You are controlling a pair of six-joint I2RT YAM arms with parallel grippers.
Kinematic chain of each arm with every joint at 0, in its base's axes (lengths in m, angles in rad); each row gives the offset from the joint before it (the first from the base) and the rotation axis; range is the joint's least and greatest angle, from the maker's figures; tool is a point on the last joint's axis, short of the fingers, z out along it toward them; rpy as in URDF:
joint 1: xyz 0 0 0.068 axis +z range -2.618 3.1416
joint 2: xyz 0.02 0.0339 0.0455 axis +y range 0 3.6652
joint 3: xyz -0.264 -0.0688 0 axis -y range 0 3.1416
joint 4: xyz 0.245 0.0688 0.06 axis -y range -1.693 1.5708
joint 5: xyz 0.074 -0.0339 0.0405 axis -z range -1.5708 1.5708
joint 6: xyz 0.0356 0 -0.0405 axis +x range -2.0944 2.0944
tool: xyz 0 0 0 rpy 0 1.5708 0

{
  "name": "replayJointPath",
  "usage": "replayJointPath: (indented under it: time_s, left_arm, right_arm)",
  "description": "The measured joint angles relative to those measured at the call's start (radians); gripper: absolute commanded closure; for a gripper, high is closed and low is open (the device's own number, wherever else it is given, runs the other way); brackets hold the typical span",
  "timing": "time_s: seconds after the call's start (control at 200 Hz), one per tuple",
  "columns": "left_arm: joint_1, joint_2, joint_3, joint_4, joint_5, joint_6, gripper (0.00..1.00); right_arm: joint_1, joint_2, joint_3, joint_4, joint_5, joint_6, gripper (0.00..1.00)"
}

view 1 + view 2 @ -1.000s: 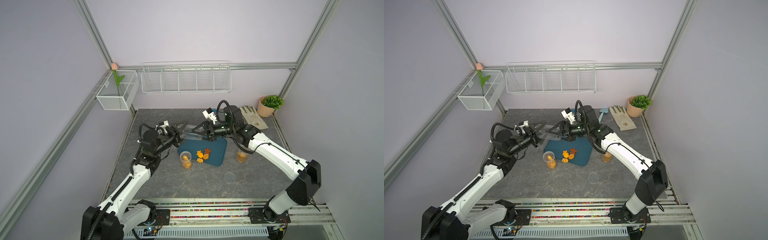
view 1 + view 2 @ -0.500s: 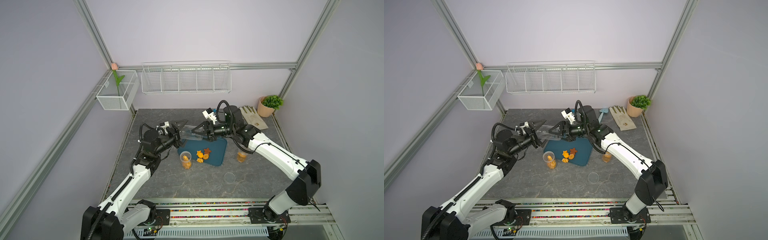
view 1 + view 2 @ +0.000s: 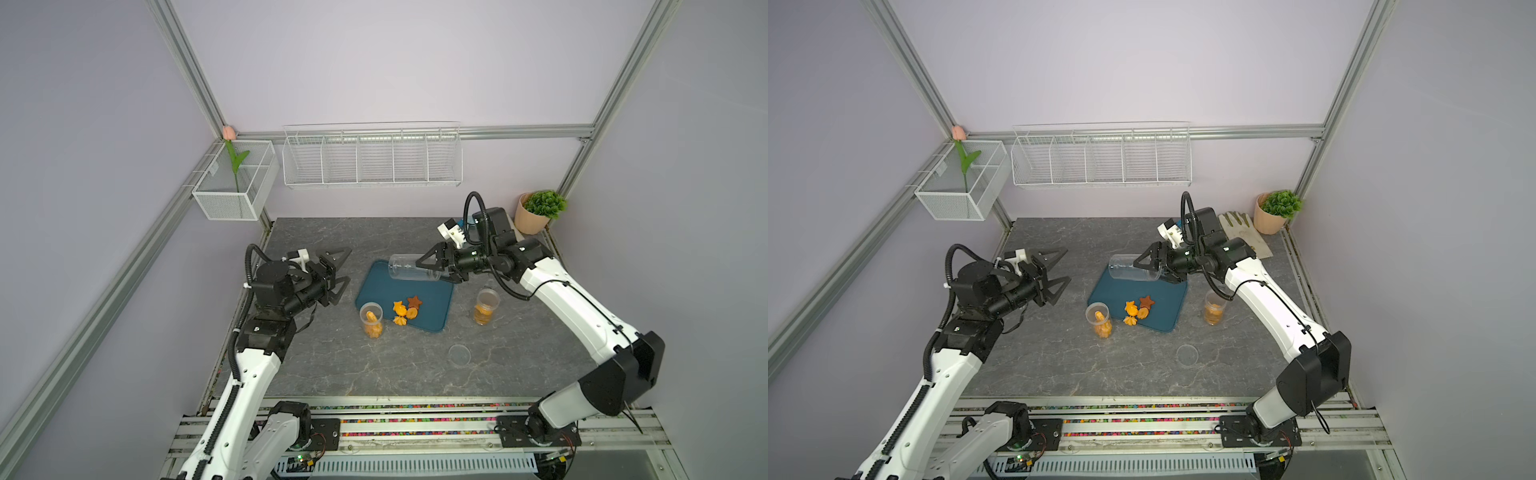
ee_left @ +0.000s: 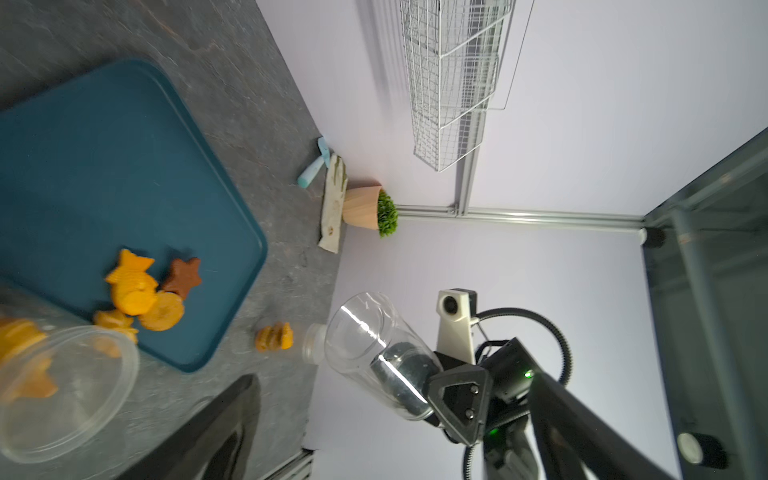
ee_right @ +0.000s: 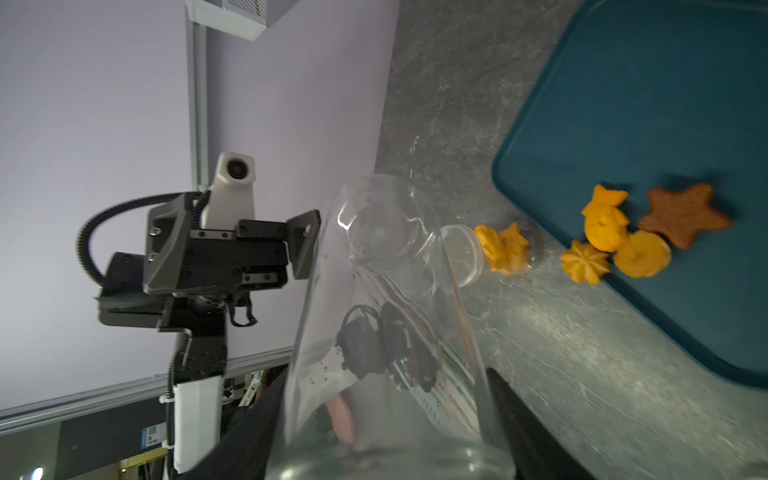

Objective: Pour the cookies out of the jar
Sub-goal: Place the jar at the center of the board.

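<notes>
- Jar (image 3: 409, 268): clear, looks empty, lying on its side in the air over the far edge of the tray (image 3: 382, 286); seen so in both top views
- Right gripper (image 3: 434, 268): jaws clamped on the jar, one finger on each side of its body; the jar's free end points towards the left arm
- Left gripper (image 3: 347, 265): jaws spread wide, nothing between them; well apart from the jar, off the tray's left side, above the table (image 3: 374, 374)
- Cookies (image 3: 405, 309): four lie loose on the tray near its front edge, bunched close together; an orange fish, a round one, a swirl at the front rim, and a brown star (image 3: 414, 301)
- Left tub (image 3: 371, 320): clear, open-topped, upright on the table just beside the tray's front-left corner; orange cookies inside
- Right tub (image 3: 485, 307): clear, upright on the table near the tray's right edge; orange cookies in its lower half
- Lid (image 3: 459, 355): clear disc flat on the table in front of the tray, apart from both tubs
- Back right corner: potted plant (image 3: 538, 212); pale glove (image 3: 1252, 239) lying beside it
- Back wall: wire rack (image 3: 372, 156); mesh basket (image 3: 235, 187) on the left rail, artificial tulip (image 3: 232, 158) standing in it
</notes>
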Motion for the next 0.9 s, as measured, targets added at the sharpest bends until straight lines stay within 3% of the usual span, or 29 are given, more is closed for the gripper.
replayJointPath:
  time_s: [0.26, 0.495, 0.675, 0.9]
  left_arm:
    - [0.000, -0.020, 0.068, -0.242, -0.002, 0.214, 0.00]
    - [0.002, -0.011, 0.091, -0.405, -0.024, 0.351, 0.00]
    - [0.002, -0.008, 0.134, -0.512, -0.054, 0.457, 0.00]
    - [0.002, -0.009, 0.134, -0.567, -0.076, 0.507, 0.00]
  right_arm:
    - [0.001, -0.061, 0.105, -0.367, 0.115, -0.180, 0.32]
    - [0.009, -0.054, 0.302, -0.656, 0.261, -0.295, 0.32]
    - [0.040, -0.052, 0.371, -0.790, 0.360, -0.332, 0.31]
    - [0.140, -0.013, 0.393, -0.853, 0.492, -0.340, 0.31]
